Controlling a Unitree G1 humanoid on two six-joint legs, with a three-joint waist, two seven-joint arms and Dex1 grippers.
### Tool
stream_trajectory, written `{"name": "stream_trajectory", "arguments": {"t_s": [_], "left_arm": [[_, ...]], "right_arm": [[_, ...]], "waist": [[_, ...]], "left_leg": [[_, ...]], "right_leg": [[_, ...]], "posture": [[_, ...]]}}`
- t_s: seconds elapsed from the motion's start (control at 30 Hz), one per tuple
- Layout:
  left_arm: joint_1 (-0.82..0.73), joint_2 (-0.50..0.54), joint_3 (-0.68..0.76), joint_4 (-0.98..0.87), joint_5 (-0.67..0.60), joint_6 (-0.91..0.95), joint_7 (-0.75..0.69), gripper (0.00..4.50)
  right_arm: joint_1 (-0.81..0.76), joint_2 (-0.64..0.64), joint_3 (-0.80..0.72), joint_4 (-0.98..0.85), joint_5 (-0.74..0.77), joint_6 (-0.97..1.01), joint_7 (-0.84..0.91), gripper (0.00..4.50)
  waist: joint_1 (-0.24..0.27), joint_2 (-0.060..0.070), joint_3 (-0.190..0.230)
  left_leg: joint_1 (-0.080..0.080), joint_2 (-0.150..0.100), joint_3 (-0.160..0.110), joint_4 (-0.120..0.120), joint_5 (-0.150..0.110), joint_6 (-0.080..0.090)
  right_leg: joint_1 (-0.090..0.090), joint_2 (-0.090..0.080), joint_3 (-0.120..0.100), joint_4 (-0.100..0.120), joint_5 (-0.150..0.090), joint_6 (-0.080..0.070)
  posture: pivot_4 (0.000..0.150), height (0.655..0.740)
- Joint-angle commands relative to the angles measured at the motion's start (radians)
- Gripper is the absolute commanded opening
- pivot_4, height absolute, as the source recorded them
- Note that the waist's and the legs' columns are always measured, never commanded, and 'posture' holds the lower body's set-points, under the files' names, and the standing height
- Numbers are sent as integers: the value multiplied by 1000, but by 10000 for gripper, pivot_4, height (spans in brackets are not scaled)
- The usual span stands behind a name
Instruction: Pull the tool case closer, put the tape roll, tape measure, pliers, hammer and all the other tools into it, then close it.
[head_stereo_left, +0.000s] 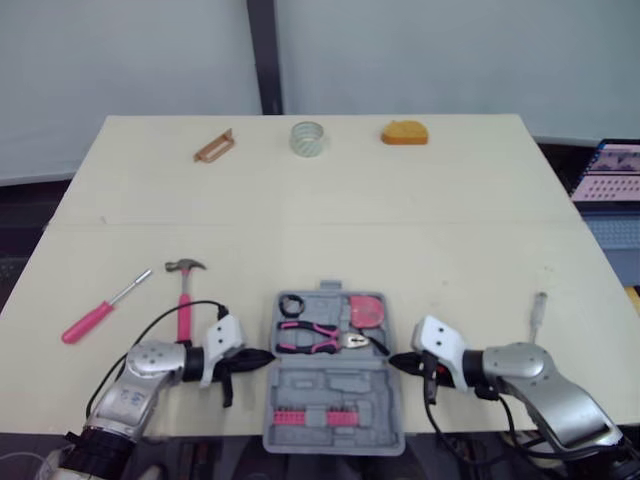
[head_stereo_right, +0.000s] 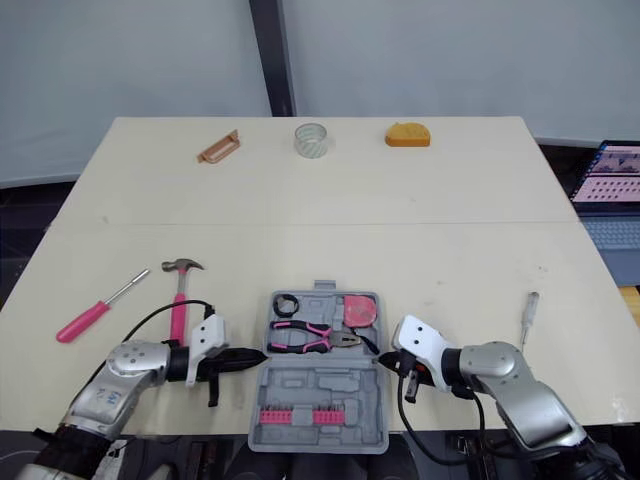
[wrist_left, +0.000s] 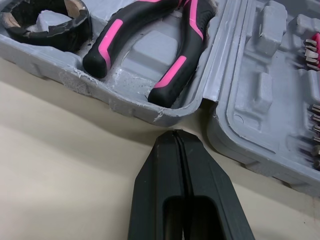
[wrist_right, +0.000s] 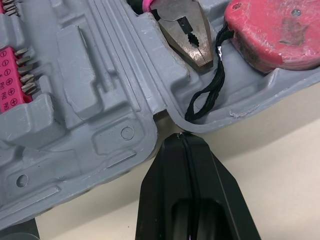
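Tool case open, left gripper closed beside hinge, right gripper closed opposite

Pale beige table — grey-white wall panels behind, dark vertical post between them; open laptop beyond table's right edge.

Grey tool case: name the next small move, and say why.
Probably keep both shut grippers at the case's sides and nudge it back a little. The grey plastic tool case juts over the front edge of the table, holding black tape roll, pink-and-black pliers and pink tape measure; the hammer lies loose closest to the shut left gripper.
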Motion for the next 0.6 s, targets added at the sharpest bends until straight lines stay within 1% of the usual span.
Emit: {"name": "stream_trajectory", "arguments": {"t_s": [0.03,0.6], "left_arm": [[-16,-17,-1,18,11,-6,18,386],[-85,-58,14,70,27,-3,46,386]], "right_arm": [[-10,1,4,-13,10,-12,7,0],[-86,50,16,47,-18,-18,-40,0]], "waist": [[0,0,0],[-1,0,0]], "left_leg": [[0,0,0,0,0,0],[0,0,0,1,0,0]], "right_leg": [[0,0,0,0,0,0],[0,0,0,0,0,0]], "posture": [[1500,7400],[1500,7400]]}}
